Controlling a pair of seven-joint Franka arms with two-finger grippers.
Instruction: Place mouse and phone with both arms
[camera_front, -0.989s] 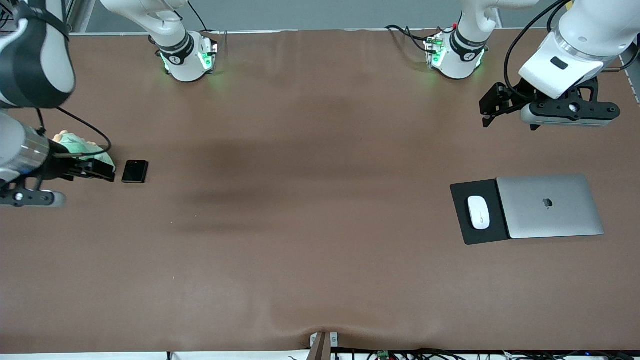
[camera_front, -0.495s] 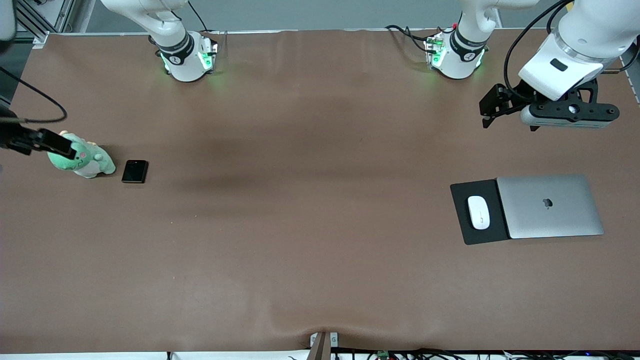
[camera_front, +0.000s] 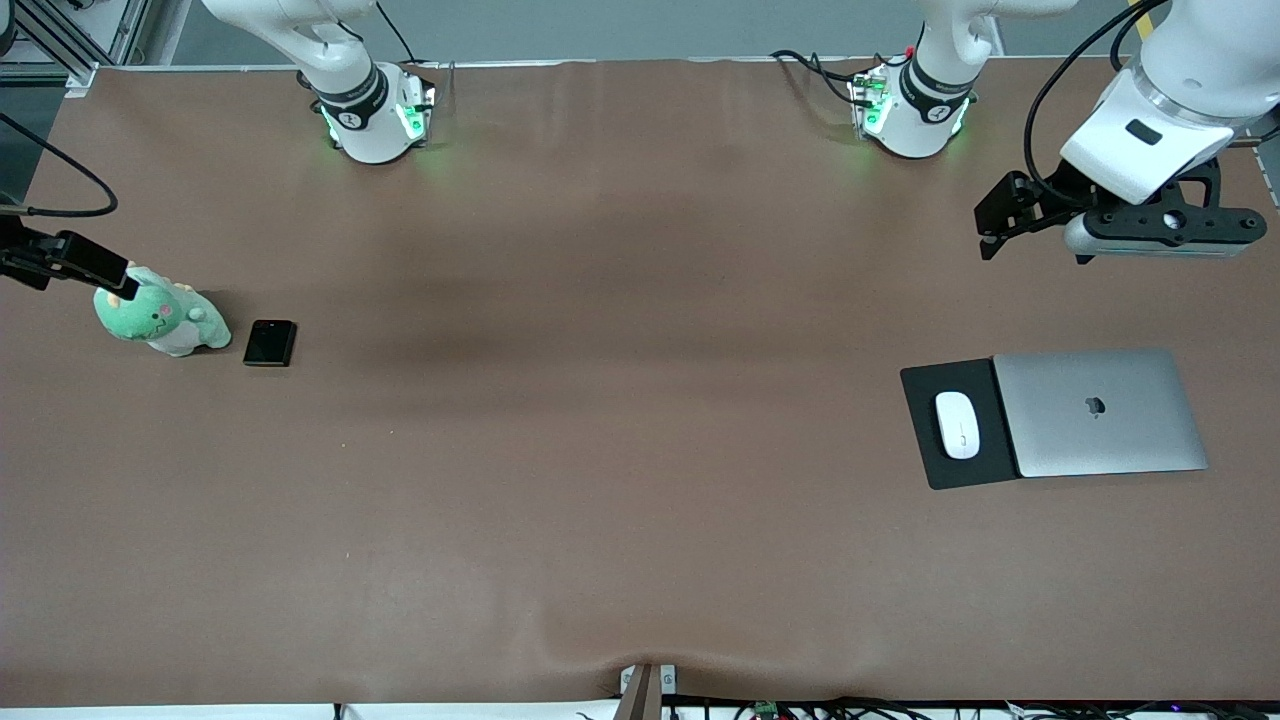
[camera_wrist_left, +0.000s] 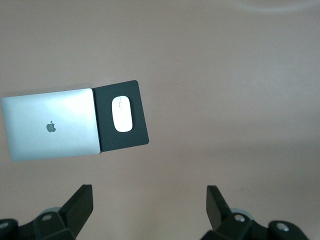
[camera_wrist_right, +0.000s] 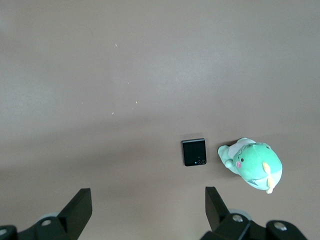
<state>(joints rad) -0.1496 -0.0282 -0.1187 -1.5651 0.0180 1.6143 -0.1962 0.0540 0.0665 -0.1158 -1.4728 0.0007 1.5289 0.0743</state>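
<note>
The white mouse (camera_front: 957, 424) (camera_wrist_left: 122, 114) lies on a black mouse pad (camera_front: 918, 392) (camera_wrist_left: 137, 136) at the left arm's end of the table. The black phone (camera_front: 270, 343) (camera_wrist_right: 194, 152) lies flat at the right arm's end. My left gripper (camera_front: 992, 216) (camera_wrist_left: 150, 192) hangs high over bare table, open and empty, apart from the mouse. My right gripper (camera_front: 100, 268) (camera_wrist_right: 148, 195) is also open and empty. It is up in the air at the table's edge by the plush toy, apart from the phone.
A shut silver laptop (camera_front: 1100, 412) (camera_wrist_left: 50, 124) lies partly on the mouse pad, beside the mouse. A green plush dinosaur (camera_front: 160, 320) (camera_wrist_right: 255, 164) sits right beside the phone. The brown table (camera_front: 620, 400) stretches wide between the two groups.
The right arm has pulled up and back toward the table's edge, uncovering the plush toy. The left gripper has drifted slightly toward its own end. Phone and mouse have not moved.
</note>
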